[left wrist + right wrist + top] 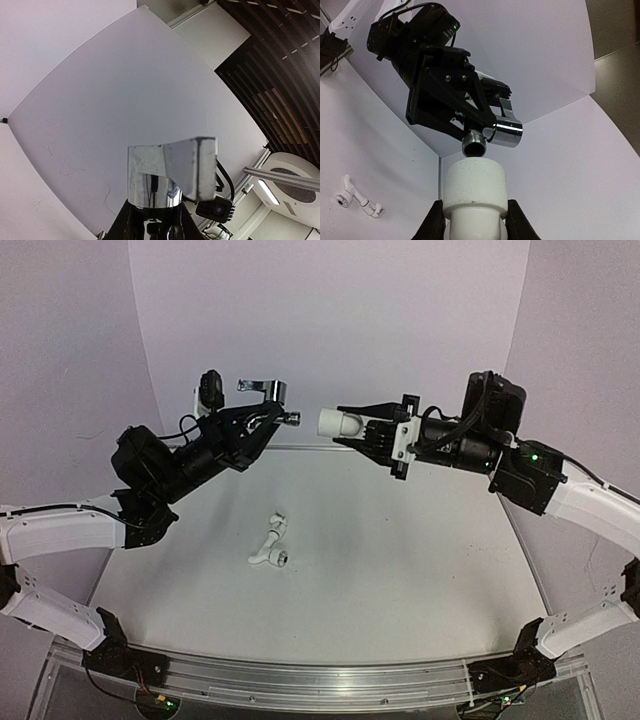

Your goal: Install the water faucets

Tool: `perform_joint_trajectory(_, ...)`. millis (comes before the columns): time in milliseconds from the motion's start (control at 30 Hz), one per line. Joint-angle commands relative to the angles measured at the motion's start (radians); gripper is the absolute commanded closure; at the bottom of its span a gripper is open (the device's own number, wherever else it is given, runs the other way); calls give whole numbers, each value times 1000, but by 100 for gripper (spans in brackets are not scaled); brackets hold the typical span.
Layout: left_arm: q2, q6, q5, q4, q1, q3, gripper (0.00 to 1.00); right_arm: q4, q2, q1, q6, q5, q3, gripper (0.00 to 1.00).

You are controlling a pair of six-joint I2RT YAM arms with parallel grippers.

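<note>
step: thread tap into elbow | left hand (262, 422) grips chrome tap (275, 392), mid-air over counter (420, 540); right hand (362, 428) grips white elbow fitting (338, 422), mouth near tap's stem, not touching | advice: line up axes; push straight; then twist

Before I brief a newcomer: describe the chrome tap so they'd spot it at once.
Find the left gripper, raised over the table. It is shut on the chrome tap, threaded stem facing the white elbow fitting in the right gripper. Only it is all chrome; the pipe on the table is white.
</note>
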State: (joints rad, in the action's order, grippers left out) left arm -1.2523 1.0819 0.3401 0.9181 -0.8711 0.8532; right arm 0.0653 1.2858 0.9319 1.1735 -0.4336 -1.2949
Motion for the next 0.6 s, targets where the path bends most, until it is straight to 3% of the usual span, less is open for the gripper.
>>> perform_joint_trajectory(0,-2,-16,2,60,-14,18,100,102,19,31,30,22,-6,100)
perform_joint_trajectory(567,-13,-51,7,43,-62,26,100,219,61,101,90,176,23,100)
